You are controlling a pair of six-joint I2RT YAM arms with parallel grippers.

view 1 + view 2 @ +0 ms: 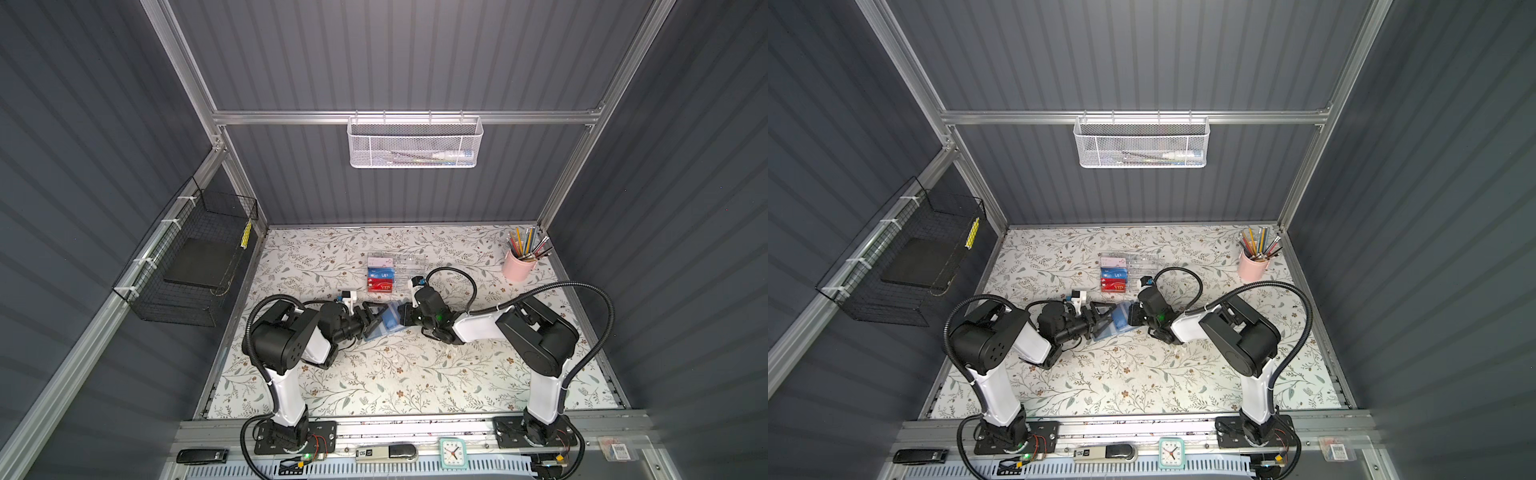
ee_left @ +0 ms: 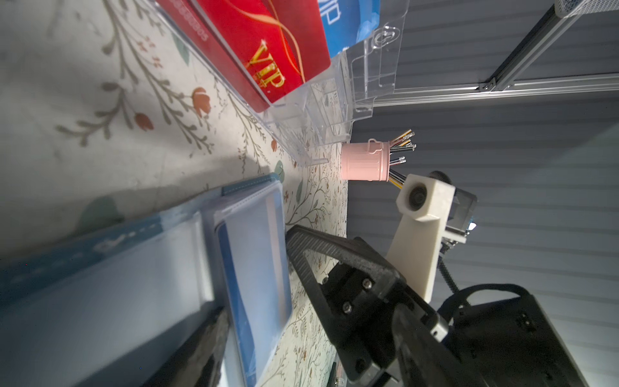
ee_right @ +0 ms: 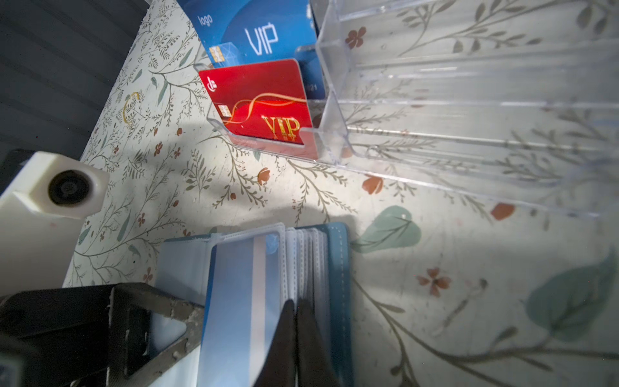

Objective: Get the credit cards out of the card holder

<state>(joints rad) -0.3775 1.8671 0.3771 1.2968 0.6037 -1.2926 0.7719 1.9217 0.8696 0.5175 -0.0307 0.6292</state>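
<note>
The card holder (image 1: 388, 323) lies open at the centre of the floral table (image 1: 415, 374), between both grippers. A blue credit card (image 3: 241, 301) sits in its top clear sleeve. The right gripper (image 3: 297, 321) is closed, tips pinched at the sleeve edge; whether it has caught the card or only the sleeve cannot be told. The left gripper (image 1: 373, 321) stands wide open, one finger on or just above the holder's left page.

Judged step: drawing a card out. The next move calls for a straight pull along the sleeve with the holder pinned.

Just behind stands a clear acrylic box (image 1: 409, 266) with a red VIP card (image 1: 381, 285). A pink pencil cup (image 1: 515, 266) sits in the far right corner. The walls are grey and ribbed.
</note>
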